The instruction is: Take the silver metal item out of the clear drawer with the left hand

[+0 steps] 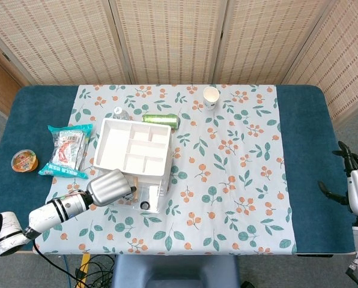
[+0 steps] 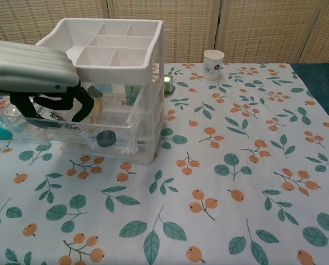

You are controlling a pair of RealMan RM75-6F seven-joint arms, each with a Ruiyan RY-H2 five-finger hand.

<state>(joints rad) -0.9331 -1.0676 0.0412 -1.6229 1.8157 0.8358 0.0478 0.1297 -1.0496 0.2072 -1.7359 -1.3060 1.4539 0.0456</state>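
The left hand (image 2: 35,74) is down inside the pulled-out clear drawer (image 2: 70,130) at the front of the white organizer (image 2: 117,49), black fingers (image 2: 83,106) curled downward into the tray. From the chest view, the silver metal item (image 2: 57,117) lies on the drawer floor right under those fingers, a small glinting cluster. Whether the fingers have actually closed on it, I cannot tell; the palm's grey shell covers most of the contact. Beside it in the same drawer sit a wooden stick (image 2: 96,113), tilted, and a dark round piece (image 2: 102,138) against the front wall.

Over at the far right edge of the bench (image 1: 311,174), the right hand (image 1: 354,189) hangs just off the corner, fingers apart, holding nothing.

Elsewhere on the floral cloth: a green can (image 1: 161,120) lying behind the organizer, a paper cup (image 1: 211,96) standing near the back, a snack packet (image 1: 68,151) to the left and an orange cup (image 1: 24,161) beyond it.
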